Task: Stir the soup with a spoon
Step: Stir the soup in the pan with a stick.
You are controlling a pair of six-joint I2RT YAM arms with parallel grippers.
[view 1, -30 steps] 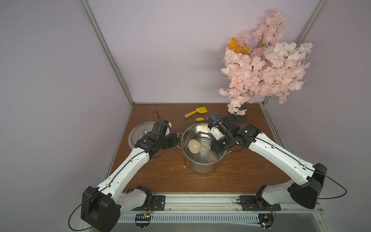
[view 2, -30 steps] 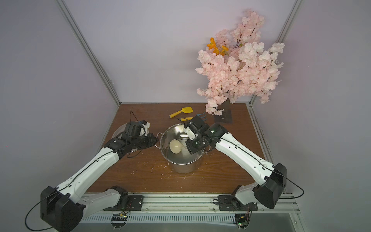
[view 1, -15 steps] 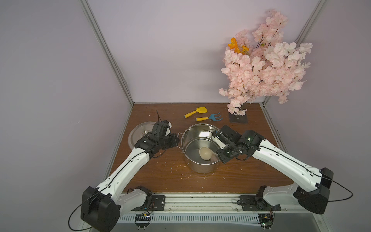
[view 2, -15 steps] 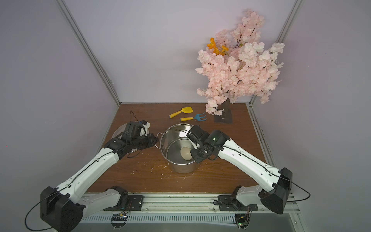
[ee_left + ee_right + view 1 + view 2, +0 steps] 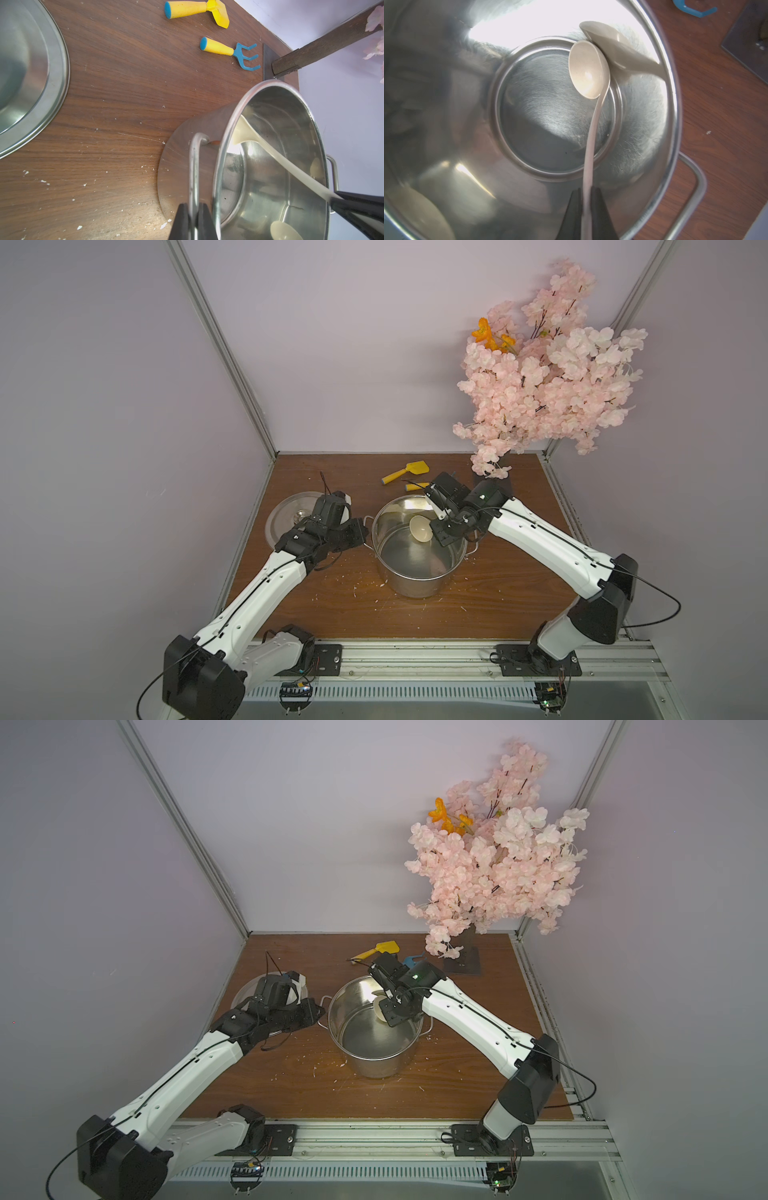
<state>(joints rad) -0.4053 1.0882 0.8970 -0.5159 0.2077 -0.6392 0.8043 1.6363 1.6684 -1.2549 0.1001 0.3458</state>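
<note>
A steel stockpot [image 5: 415, 587] stands mid-table. Its shiny inside [image 5: 546, 124], the soup's place, shows no liquid I can make out. My right gripper [image 5: 588, 193] is shut on the slim handle of the cream spoon [image 5: 588, 72], just above the pot's far right rim in both top views. The spoon's bowl [image 5: 420, 528] hangs inside, against the far wall. My left gripper [image 5: 194, 207] is shut on the pot's left handle [image 5: 194, 166]. In a top view the spoon bowl [image 5: 379, 1007] is half hidden by the right gripper [image 5: 392, 1013].
The flat steel lid [image 5: 291, 518] lies left of the pot, partly under my left wrist. A yellow toy shovel [image 5: 405, 472] and a blue rake [image 5: 239, 53] lie behind the pot. A pink blossom tree [image 5: 548, 377] stands back right on a dark base [image 5: 461, 963]. Crumbs dot the wood.
The right gripper has swung the spoon round inside the pot: bowl at the left a second ago, then near the front, now at the far right wall. The left arm has shifted slightly left, along with the pot.
</note>
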